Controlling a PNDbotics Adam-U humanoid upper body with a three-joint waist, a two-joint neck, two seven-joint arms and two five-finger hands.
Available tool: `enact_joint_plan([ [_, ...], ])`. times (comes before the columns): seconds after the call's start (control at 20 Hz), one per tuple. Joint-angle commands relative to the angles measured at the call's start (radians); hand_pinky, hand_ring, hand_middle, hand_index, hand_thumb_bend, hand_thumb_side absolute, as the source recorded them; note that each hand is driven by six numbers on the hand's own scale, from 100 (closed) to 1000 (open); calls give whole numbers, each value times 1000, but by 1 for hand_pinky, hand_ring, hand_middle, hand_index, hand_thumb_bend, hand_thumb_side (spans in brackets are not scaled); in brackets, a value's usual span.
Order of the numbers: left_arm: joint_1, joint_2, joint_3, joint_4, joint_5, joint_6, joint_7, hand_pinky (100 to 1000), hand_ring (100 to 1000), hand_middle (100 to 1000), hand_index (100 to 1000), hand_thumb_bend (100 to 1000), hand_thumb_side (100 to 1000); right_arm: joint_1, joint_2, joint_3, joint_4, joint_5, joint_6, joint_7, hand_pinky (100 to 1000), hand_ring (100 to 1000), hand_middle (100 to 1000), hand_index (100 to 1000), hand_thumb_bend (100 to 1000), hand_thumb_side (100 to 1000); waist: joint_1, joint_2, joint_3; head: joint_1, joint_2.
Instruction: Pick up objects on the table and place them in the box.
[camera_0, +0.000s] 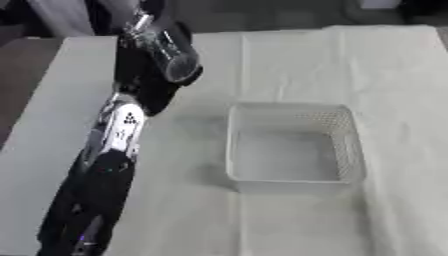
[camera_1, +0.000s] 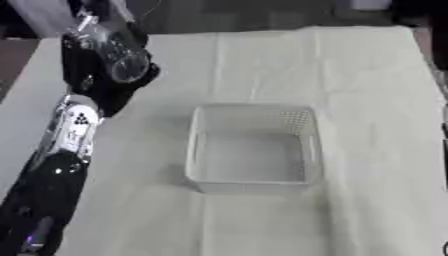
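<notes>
White cloth covers the desk (camera_0: 350, 60). Empty white perforated plastic box (camera_0: 293, 145) sits mid-desk. Black left hand (camera_0: 149, 75) is raised left of and beyond the box, fingers wrapped round a clear tilted plastic cup (camera_0: 169, 52), open mouth facing the box.
</notes>
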Motion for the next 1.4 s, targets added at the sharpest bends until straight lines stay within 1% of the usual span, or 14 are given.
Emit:
enact_joint_plan([
  [0.05, -39, 46, -45, -1, -99, -39, -57, 100, 100, 123, 205, 100, 606, -13, -1, 1, -7, -1, 8, 0, 679, 823, 938, 501, 100, 864, 2, -19, -5, 8, 0],
  [0.1, -52, 53, -61, 13, -138, -61, -79, 100, 100, 126, 206, 100, 655, -13, -1, 3, -7, 0, 10, 0, 679, 823, 938, 501, 100, 866, 4, -20, -8, 9, 0],
  [0.3, -94, 75, -103, 87, -288, -174, -144, 100, 100, 132, 208, 100, 637, -11, 0, 8, -7, 2, 18, 0, 678, 823, 939, 499, 100, 868, 11, -22, -16, 12, 0],
  [0.4, -113, 86, -115, 126, -380, -251, -163, 100, 100, 144, 218, 100, 632, -9, 0, 10, -7, 5, 24, 0, 678, 823, 939, 494, 100, 868, 15, -23, -21, 13, 0],
  [0.45, -119, 88, -118, 145, -426, -297, -169, 100, 100, 142, 215, 100, 669, -8, 0, 11, -7, 7, 27, 0, 678, 823, 938, 495, 100, 870, 17, -23, -24, 14, 0],
  [0.5, -122, 87, -122, 163, -461, -336, -174, 100, 100, 159, 230, 100, 614, -7, 0, 12, -7, 8, 29, 0, 677, 823, 939, 492, 100, 869, 19, -23, -27, 14, 0],
  [0.6, -122, 79, -128, 200, -519, -412, -184, 100, 100, 168, 240, 100, 592, -7, -1, 12, -7, 10, 33, 0, 677, 823, 939, 488, 100, 868, 22, -21, -32, 13, 0],
  [0.75, -117, 67, -117, 256, -609, -493, -171, 100, 100, 169, 239, 100, 580, -7, -5, 12, -8, 14, 36, 0, 677, 823, 939, 486, 100, 867, 25, -18, -36, 11, 0],
  [0.9, -112, 50, -122, 303, -686, -536, -151, 100, 100, 187, 254, 100, 551, -5, -6, 14, -9, 17, 40, 0, 677, 823, 940, 481, 100, 867, 28, -16, -36, 12, 0],
  [1.05, -105, 31, -131, 333, -730, -562, -149, 100, 100, 193, 259, 100, 544, -4, -6, 15, -11, 21, 43, 0, 677, 823, 940, 481, 100, 866, 30, -15, -36, 12, 0],
  [1.15, -101, 25, -137, 348, -761, -586, -152, 100, 106, 214, 277, 100, 522, -5, -6, 16, -11, 21, 43, 0, 677, 823, 940, 478, 100, 865, 29, -14, -37, 12, 0],
  [1.2, -99, 22, -140, 357, -777, -600, -154, 100, 135, 247, 299, 100, 494, -6, -7, 16, -12, 21, 43, 0, 677, 824, 940, 477, 100, 864, 29, -14, -37, 12, 0],
  [1.3, -94, 17, -148, 376, -799, -622, -166, 100, 167, 290, 327, 100, 471, -7, -7, 17, -12, 21, 42, 0, 677, 824, 940, 477, 100, 863, 29, -13, -39, 12, 0],
  [1.4, -93, 13, -155, 390, -808, -637, -185, 100, 224, 358, 371, 100, 442, -8, -7, 17, -12, 21, 41, 0, 677, 824, 940, 478, 100, 863, 29, -13, -40, 12, 0],
])
